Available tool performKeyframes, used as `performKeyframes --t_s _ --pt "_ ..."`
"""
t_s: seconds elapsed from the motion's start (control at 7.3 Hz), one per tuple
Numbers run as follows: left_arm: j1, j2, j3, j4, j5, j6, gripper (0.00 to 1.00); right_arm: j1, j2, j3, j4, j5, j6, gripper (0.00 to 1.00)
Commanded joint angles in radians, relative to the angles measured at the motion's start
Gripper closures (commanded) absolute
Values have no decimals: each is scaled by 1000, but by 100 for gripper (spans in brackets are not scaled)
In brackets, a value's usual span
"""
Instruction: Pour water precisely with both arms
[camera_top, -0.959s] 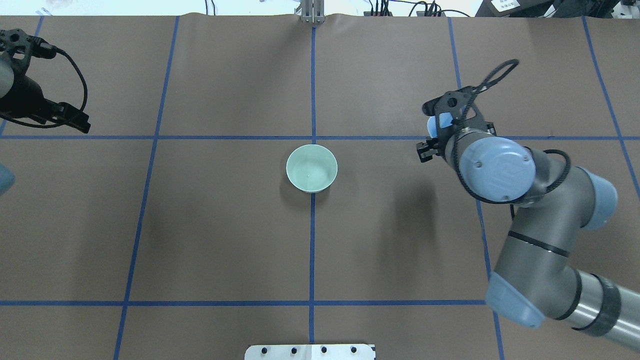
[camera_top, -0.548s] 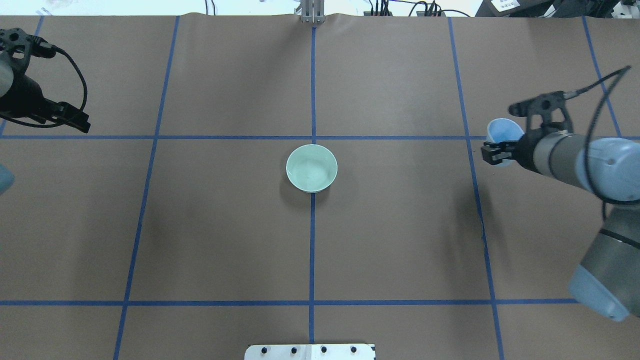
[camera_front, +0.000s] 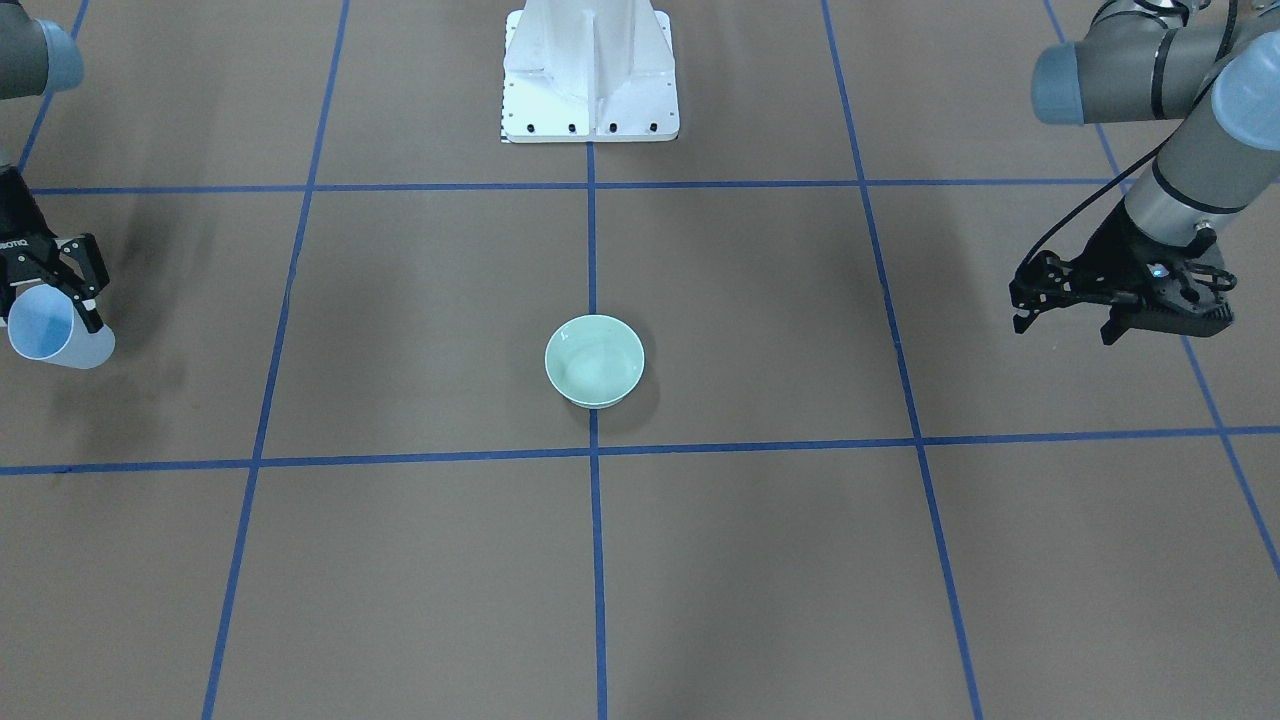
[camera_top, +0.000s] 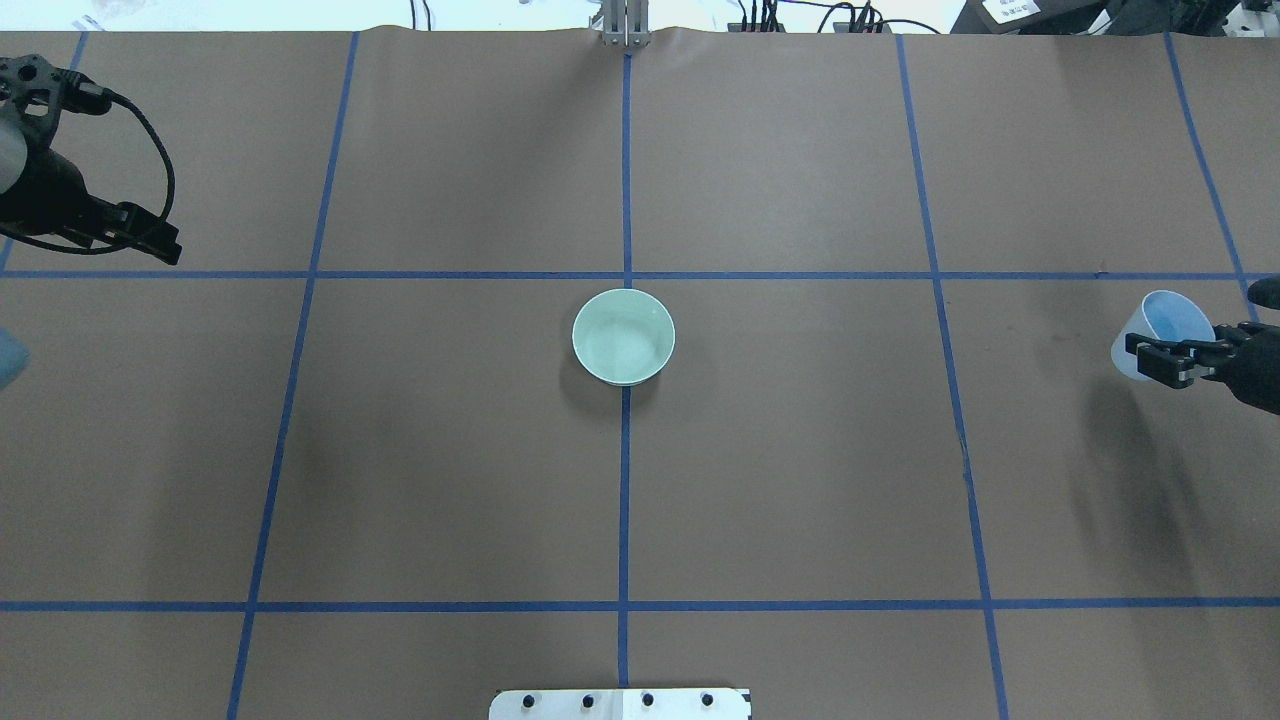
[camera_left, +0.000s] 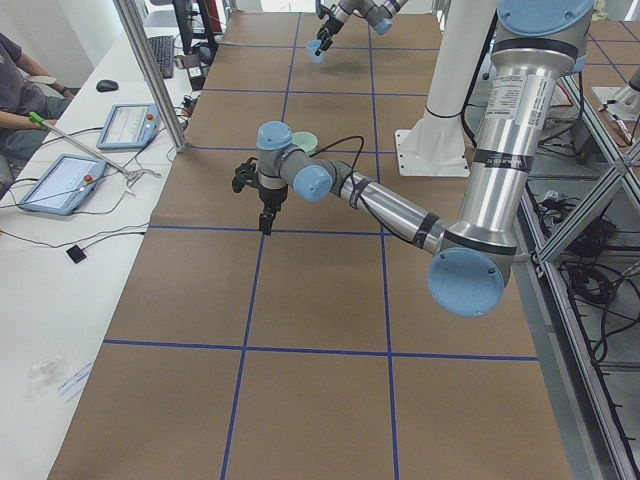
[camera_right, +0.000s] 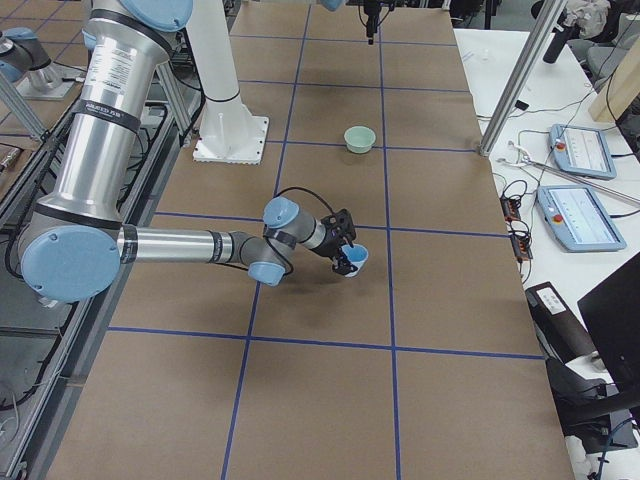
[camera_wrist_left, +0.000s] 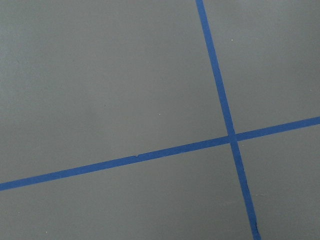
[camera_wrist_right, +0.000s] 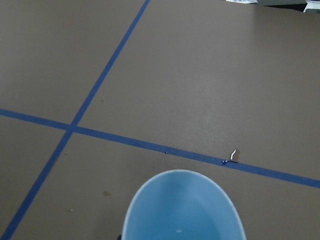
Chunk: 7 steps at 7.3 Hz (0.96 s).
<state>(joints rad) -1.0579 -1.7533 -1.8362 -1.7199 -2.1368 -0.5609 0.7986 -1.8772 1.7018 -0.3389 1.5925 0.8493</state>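
My right gripper (camera_top: 1165, 362) is shut on a light blue plastic cup (camera_top: 1160, 318) at the table's far right edge and holds it tilted above the brown mat. The cup also shows in the front view (camera_front: 45, 330) and fills the bottom of the right wrist view (camera_wrist_right: 182, 210), with one faint glint inside. A pale green bowl (camera_top: 623, 337) stands at the table's centre with faint whitish ripples of water (camera_top: 625, 348) in it. My left gripper (camera_top: 165, 250) hangs open and empty at the far left, well away from the bowl.
The white pedestal (camera_front: 590, 70) stands on the robot's side of the bowl. Blue tape lines (camera_top: 625, 500) divide the brown mat into squares. Operator tablets (camera_left: 125, 125) and a metal post (camera_left: 150, 70) stand along the far side.
My right arm has swung away from beside the bowl to the table's far right edge, carrying the blue cup. The left arm and the bowl have not moved.
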Motion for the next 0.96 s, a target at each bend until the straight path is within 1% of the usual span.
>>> performKeyframes --t_s 0.0,0.14,0.27,0.41,0.68,0.82 --pt "3 -2 0 -1 0 -22 0 -15 15 -11 15 -13 7 74" --pt "3 -2 -1 -1 0 -22 0 -71 24 -11 15 -40 8 67" --pt "3 -2 -3 0 0 -24 0 -120 26 -10 15 -95 16 65" --pt "3 0 -3 0 0 -22 0 -124 17 -7 18 -95 14 65" --pt "3 0 -5 0 0 -22 0 -124 -22 -16 90 -91 17 64" --pt "3 0 -5 0 0 -22 0 -127 -23 -16 89 -89 55 58"
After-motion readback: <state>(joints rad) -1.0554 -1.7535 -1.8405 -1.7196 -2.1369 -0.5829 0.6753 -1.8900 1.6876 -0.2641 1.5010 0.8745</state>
